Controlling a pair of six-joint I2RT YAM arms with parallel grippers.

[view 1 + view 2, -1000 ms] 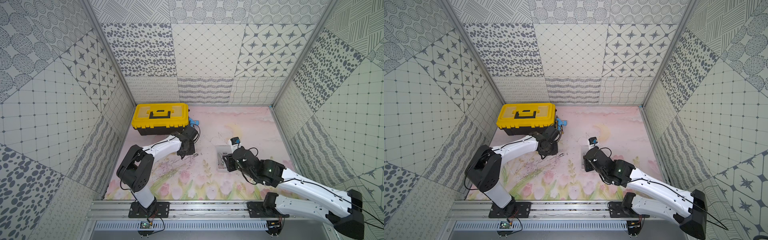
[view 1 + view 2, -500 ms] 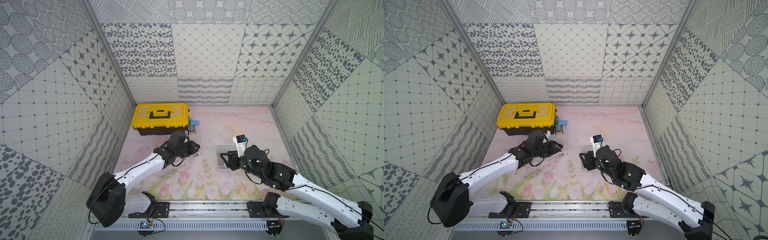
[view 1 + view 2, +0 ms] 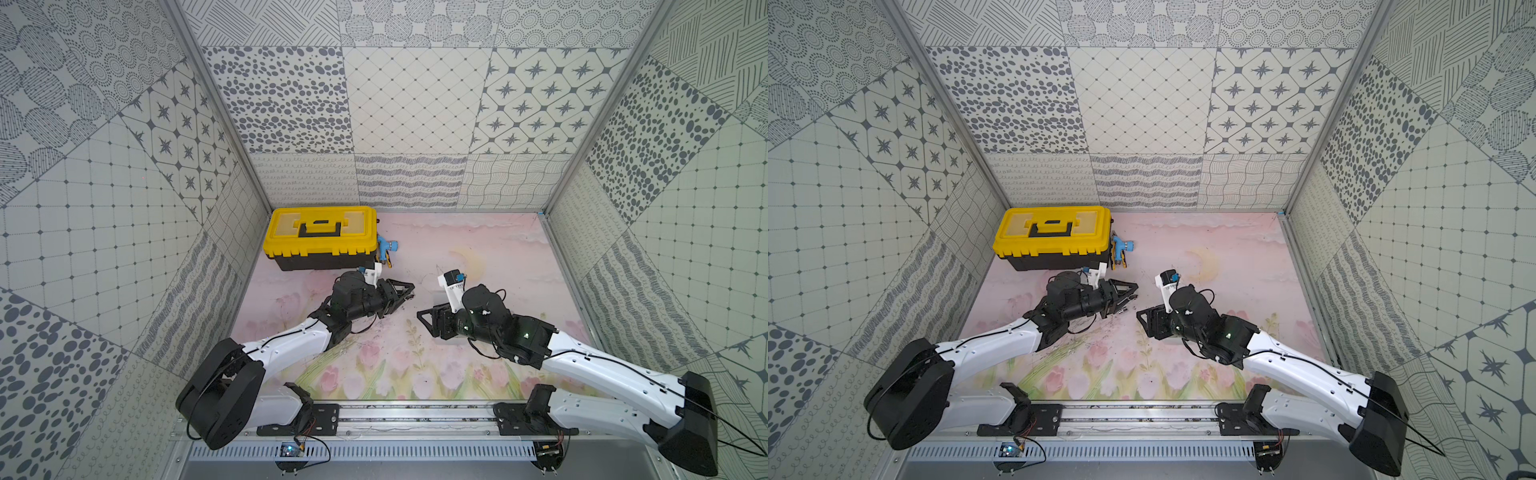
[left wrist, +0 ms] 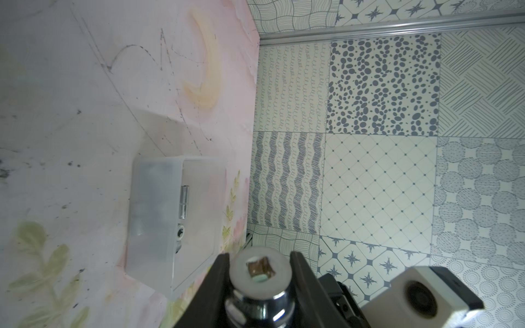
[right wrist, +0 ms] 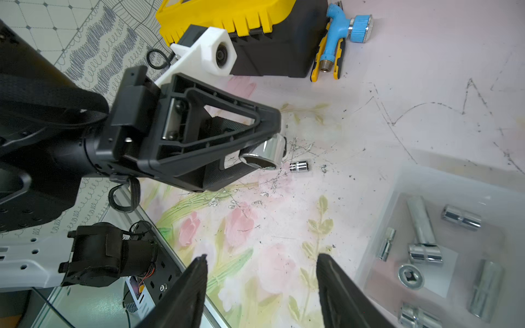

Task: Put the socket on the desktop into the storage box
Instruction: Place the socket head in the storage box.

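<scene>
The left claw (image 3: 405, 291) pinches a chrome socket (image 4: 260, 274) above the mat (image 5: 397, 85) — its square hole shows only from the left wrist. The right claw (image 5: 261, 259) gapes wide, empty, near the storage box (image 5: 397, 196). Both wrist views show sockets (image 5: 425, 253) inside — and the right one a small socket (image 5: 299, 166) on the mat.

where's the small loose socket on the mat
In the right wrist view, the small chrome socket lies on the pink floral mat, just beyond the left tool.
</scene>
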